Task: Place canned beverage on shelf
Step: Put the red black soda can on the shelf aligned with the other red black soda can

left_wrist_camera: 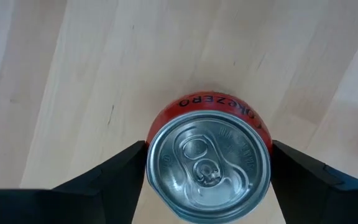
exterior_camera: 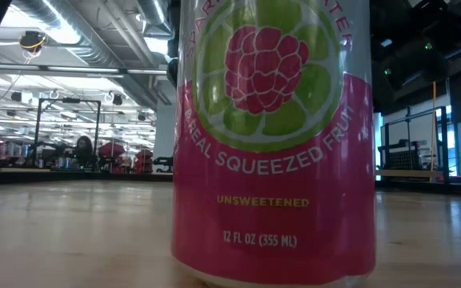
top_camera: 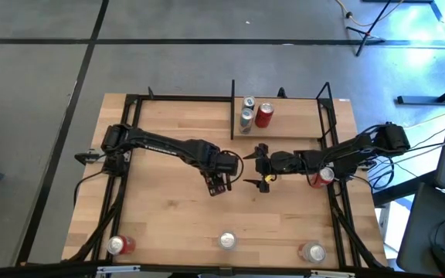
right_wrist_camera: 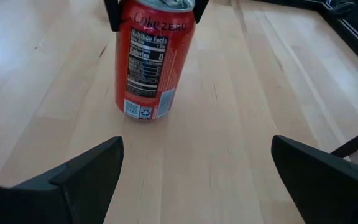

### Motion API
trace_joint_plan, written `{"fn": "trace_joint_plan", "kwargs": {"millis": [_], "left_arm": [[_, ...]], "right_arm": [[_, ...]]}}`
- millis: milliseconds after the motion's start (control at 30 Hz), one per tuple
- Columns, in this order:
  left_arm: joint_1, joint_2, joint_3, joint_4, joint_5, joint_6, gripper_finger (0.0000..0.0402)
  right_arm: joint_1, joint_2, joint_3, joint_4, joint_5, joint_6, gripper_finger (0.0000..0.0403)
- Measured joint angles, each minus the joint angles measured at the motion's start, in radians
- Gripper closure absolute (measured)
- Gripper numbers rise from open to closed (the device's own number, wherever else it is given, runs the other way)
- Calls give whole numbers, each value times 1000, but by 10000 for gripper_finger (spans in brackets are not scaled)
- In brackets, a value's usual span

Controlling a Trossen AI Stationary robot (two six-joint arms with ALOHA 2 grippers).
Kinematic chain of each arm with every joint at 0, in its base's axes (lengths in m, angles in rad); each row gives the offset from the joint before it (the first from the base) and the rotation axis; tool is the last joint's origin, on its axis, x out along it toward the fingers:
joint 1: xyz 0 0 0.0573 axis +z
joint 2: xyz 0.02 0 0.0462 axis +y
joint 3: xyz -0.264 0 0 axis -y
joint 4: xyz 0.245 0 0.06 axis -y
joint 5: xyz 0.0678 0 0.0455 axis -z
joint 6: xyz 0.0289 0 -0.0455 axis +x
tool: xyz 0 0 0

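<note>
A red Coke Zero can (right_wrist_camera: 146, 65) stands upright on the wooden tabletop at mid-table. My left gripper (top_camera: 219, 184) is above it, pointing down, shut on its upper part (left_wrist_camera: 209, 165). My right gripper (top_camera: 263, 167) is open and empty just to the can's right, level and facing the can (right_wrist_camera: 197, 162). The shelf (top_camera: 292, 123) is a light plank bay with black uprights at the far right. Two silver cans (top_camera: 246, 112) and a red can (top_camera: 265, 114) stand on it. My left gripper pinches the can's side wall just below the top rim (left_wrist_camera: 149, 155) between its two fingers, one on each opposite side. The fingers (right_wrist_camera: 112, 14) come from above, pointing down. The can is upright; its bottom (right_wrist_camera: 143, 114) looks to be on the table.
A pink raspberry-lime can (exterior_camera: 274, 144) stands right before the low camera and blocks most of that view. Cans stand along the near edge (top_camera: 119, 245), (top_camera: 228, 241), (top_camera: 313, 252). Another red can (top_camera: 323, 177) stands by my right arm. Black frame bars (top_camera: 334, 123) border the table.
</note>
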Motion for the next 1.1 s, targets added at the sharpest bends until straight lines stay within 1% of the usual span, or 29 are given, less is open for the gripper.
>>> {"fn": "trace_joint_plan", "kwargs": {"millis": [233, 533, 633, 733, 800, 933, 1033, 1100], "left_arm": [[0, 1, -2, 37, -12, -6, 94], [-10, 5, -5, 20, 26, 1, 63], [-10, 5, 20, 2, 47, 10, 60], [-14, -2, 64, -35, 37, 26, 61], [-22, -18, 89, -75, -6, 36, 63], [-52, -88, 86, -141, -145, 48, 64], [-85, -157, 13, -163, -241, 20, 64], [-105, -215, -71, -129, -271, -18, 64]], "right_arm": [[0, 0, 0, -3, 0, 1, 8], [0, 0, 0, -2, 0, 1, 8], [0, 0, 0, -1, 0, 1, 8], [0, 0, 0, 0, 0, 1, 8], [0, 0, 0, 1, 0, 1, 8], [0, 0, 0, 13, -3, 2, 8], [0, 3, 0, 65, -51, 2, 8], [0, 21, 0, 122, -83, 2, 8]]}}
